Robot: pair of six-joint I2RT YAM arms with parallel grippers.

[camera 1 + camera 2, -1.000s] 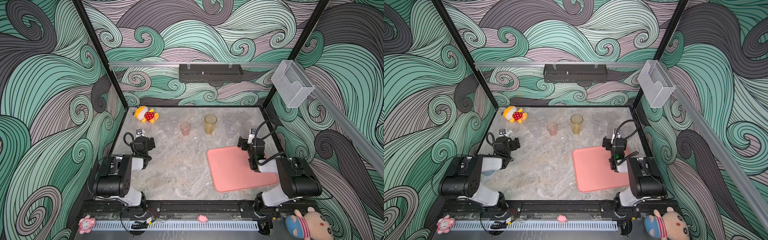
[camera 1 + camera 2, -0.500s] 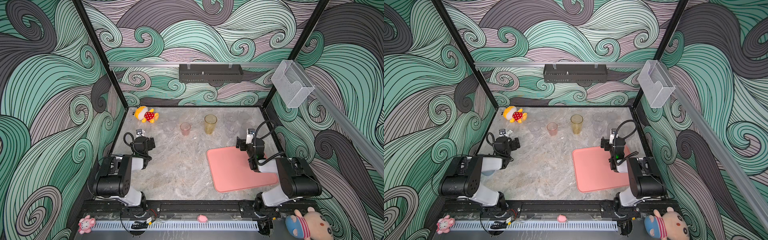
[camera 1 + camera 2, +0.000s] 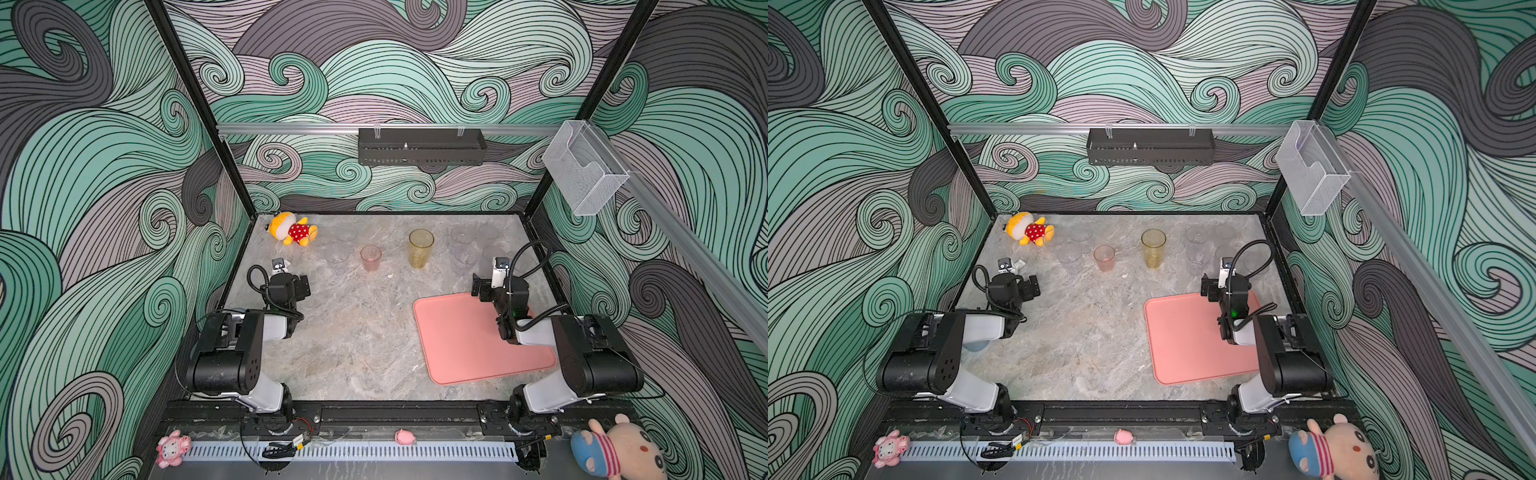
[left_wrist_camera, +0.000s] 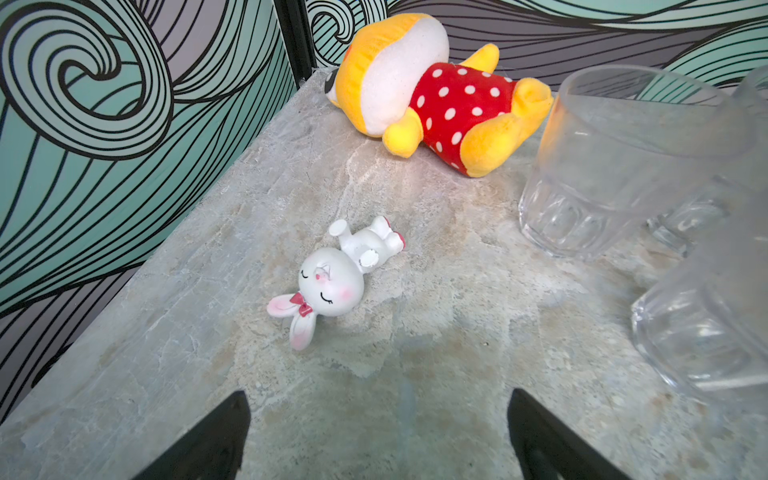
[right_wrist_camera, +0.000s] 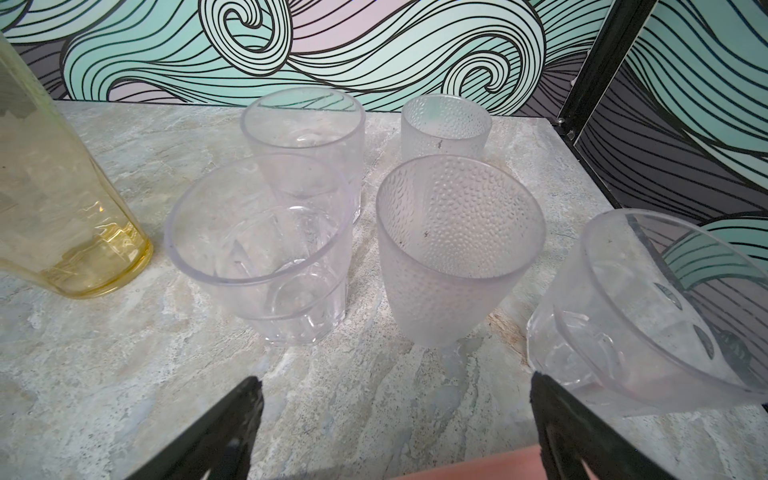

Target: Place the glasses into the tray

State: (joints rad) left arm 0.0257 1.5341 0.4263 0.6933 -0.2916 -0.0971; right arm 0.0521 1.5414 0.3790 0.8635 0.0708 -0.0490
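Marble tabletop (image 3: 353, 332) sat inside swirl-papered walls. Left gripper (image 4: 378, 415) had jaws apart, holding nothing, near a bunny figurine (image 4: 332, 274). Right gripper (image 5: 395, 399) also gaped, w/ clear glasses (image 5: 257, 249) just ahead, maybe five. All stood along the far edge, off the tray (image 3: 465, 340) at right.

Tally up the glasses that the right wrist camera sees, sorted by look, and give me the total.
yellow glass: 1
clear glasses without dots: 3
frosted dotted glasses: 2
Total: 6
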